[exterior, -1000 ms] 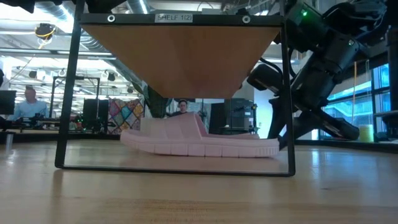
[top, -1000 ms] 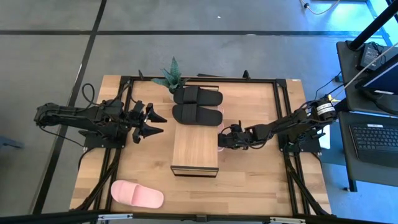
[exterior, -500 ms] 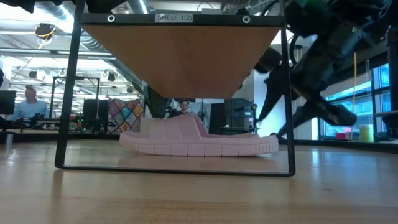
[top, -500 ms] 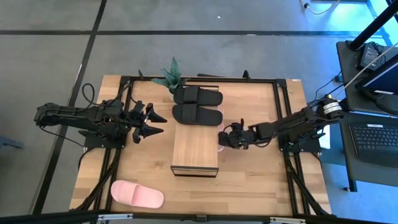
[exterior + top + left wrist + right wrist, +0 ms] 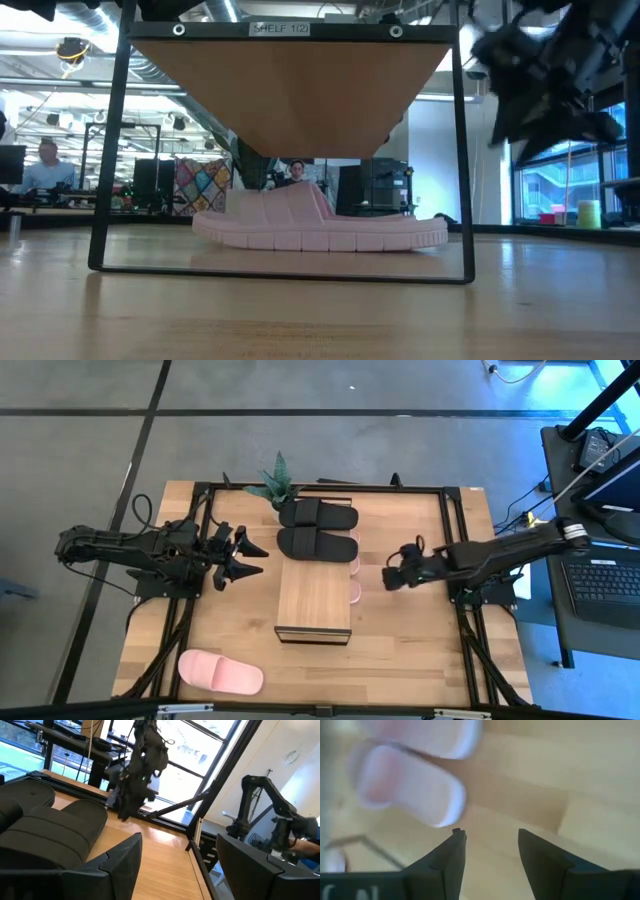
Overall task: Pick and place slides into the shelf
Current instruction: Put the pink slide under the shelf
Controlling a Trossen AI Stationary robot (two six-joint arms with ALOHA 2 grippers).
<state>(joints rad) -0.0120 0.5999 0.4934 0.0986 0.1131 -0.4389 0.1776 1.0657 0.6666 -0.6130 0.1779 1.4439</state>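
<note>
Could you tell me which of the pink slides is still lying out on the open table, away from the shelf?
The lone pink slide near the table's front left corner; the other visible pink ones are tucked under the shelf.

Two matte-black jointed arms trail black cables; each claw point(image 5: 392, 573) has two tapered fingers.

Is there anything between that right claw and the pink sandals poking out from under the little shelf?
Nothing: from above, only bare tabletop separates the right gripper from the pink slides under the shelf.
</note>
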